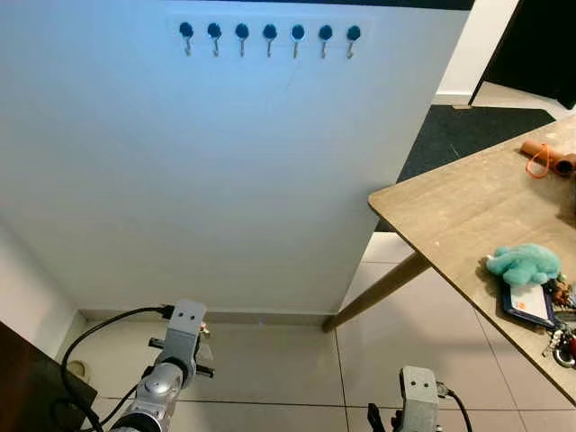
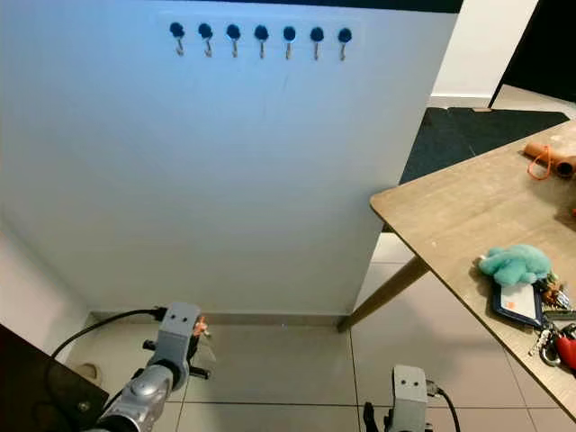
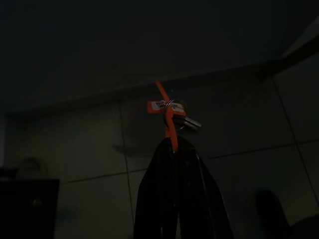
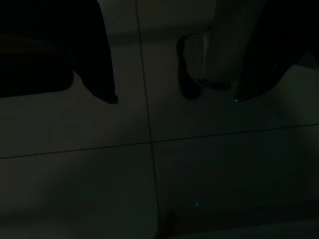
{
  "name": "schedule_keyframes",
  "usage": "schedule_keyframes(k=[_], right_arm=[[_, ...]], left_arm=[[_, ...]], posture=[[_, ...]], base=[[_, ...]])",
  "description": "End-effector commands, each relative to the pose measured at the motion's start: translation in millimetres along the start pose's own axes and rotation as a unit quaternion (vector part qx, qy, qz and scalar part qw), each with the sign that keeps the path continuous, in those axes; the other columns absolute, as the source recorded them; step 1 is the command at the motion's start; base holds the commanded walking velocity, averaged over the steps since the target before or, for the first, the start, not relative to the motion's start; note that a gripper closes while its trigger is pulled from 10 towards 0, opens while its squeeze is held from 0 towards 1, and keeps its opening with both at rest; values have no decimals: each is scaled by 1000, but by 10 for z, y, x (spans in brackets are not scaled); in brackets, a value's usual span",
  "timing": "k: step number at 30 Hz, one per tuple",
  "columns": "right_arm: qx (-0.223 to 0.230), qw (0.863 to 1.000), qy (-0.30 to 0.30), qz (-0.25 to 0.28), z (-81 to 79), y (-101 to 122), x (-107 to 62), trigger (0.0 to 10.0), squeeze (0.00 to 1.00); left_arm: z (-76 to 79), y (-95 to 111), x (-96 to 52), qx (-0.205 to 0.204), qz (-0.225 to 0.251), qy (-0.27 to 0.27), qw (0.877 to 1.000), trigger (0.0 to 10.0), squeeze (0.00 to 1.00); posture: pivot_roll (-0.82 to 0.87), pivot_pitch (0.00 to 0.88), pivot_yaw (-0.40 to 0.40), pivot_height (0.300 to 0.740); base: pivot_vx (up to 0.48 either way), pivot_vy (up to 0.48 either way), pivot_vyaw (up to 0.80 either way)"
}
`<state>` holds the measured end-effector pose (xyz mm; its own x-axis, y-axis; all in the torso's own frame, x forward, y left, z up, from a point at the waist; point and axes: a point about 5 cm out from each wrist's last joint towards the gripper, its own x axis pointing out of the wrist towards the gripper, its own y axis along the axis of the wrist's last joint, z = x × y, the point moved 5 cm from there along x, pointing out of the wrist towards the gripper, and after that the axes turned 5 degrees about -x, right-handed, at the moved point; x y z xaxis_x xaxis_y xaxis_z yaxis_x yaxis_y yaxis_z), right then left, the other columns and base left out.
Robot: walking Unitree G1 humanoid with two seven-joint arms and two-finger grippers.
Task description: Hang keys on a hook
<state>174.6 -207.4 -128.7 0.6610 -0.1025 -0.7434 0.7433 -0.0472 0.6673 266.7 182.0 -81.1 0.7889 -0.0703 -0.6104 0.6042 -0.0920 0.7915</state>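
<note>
A row of several blue hooks (image 1: 269, 35) is fixed high on the white wall panel. My left gripper (image 3: 173, 144) is well above the floor, far below the hooks, shut on an orange strap that carries the keys (image 3: 172, 112); the keys (image 1: 203, 331) peek out beside the left wrist. The right gripper (image 4: 174, 99) hangs high over the tiled floor, fingers (image 4: 99, 74) spread apart, nothing between them.
A wooden table (image 1: 459, 216) juts in from the right, holding a teal plush toy (image 1: 525, 265), a card and more keys (image 1: 560, 342), and an orange-strapped item (image 1: 545, 158). A dark cabinet corner (image 1: 31, 387) sits at lower left. Dark carpet (image 1: 468, 130) lies beyond the wall.
</note>
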Motion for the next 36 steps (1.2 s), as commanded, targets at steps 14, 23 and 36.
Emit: schedule_keyframes(k=[14, 23, 36], right_arm=[[0, 1000, 1, 10, -1, 125, 47, 10000, 0], [0, 1000, 1, 12, -4, 140, 52, 10000, 0], [-6, 1000, 2, 10, 2, 128, 49, 10000, 0]], left_arm=[[101, 66, 33, -2, 5, -21, 1000, 10000, 0], [143, 38, 32, -4, 0, -25, 1000, 10000, 0], [180, 35, 36, -8, 0, -27, 1000, 10000, 0]], posture=[[33, 32, -37, 740], [31, 19, -38, 740], [30, 12, -40, 740]], base=[[0, 0, 0], [0, 0, 0], [132, 0, 0]])
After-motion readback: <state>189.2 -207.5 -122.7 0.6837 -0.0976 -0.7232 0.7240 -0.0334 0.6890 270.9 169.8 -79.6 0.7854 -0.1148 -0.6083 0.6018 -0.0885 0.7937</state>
